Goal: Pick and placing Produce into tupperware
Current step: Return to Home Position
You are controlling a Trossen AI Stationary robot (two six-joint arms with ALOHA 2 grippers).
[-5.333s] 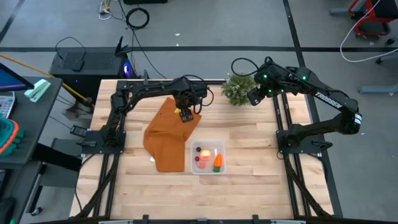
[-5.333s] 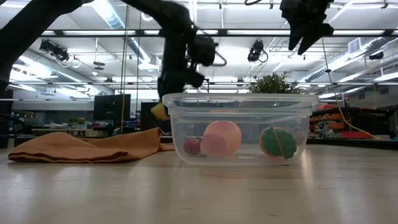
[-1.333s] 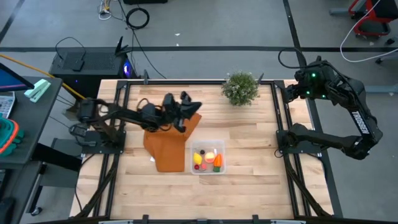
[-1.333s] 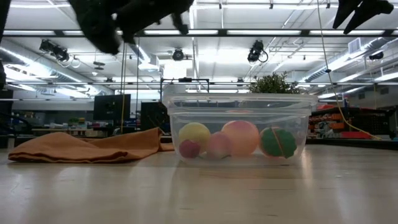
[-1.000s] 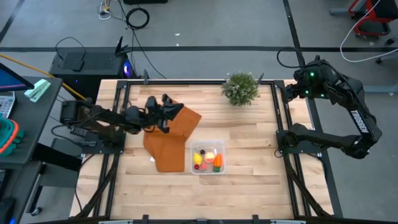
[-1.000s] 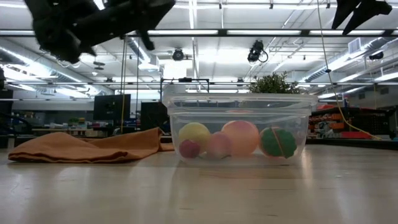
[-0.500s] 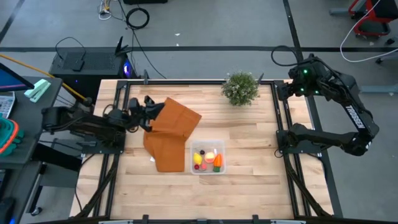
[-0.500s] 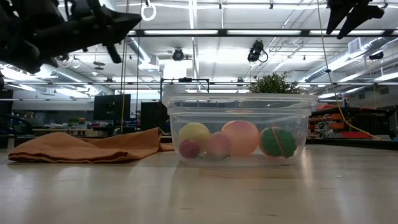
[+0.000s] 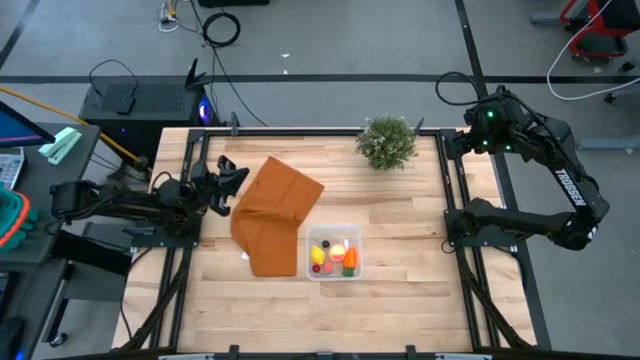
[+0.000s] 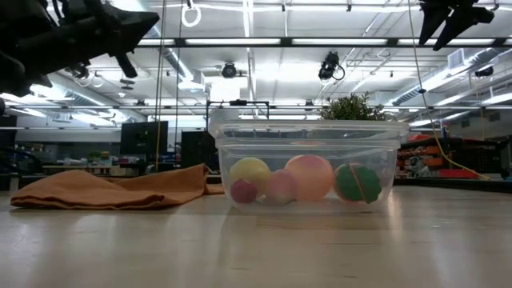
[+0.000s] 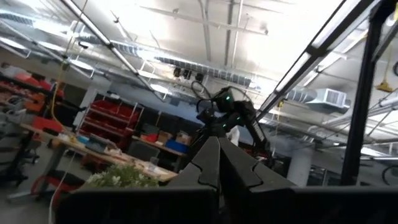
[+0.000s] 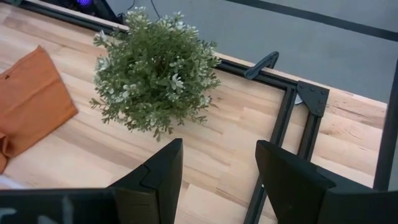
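Produce point(image 9: 333, 254) sits inside the tupperware point(image 9: 357, 232) on the surface point(image 9: 400, 300): lemon point(image 9: 318, 256), round fruit point(image 9: 335, 247), carrot point(image 9: 350, 260), plus three small pieces point(image 10: 244, 191). The cloth point(image 9: 275, 215) lies just beside it. Left fingers point(image 11: 217, 163), pressed together, hang above the surface's left side near the cloth. Right fingers point(image 9: 452, 147), spread apart, hover beside the plant point(image 9: 388, 142) at the far right corner.

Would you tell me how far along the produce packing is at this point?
Done: the tupperware holds six pieces, including the lemon, the round fruit and the carrot; no produce shows outside it. In hand: nothing. The left gripper is shut and empty, up by the cloth at the table's left edge; the right gripper is open near the plant. Left: apparently only parking.
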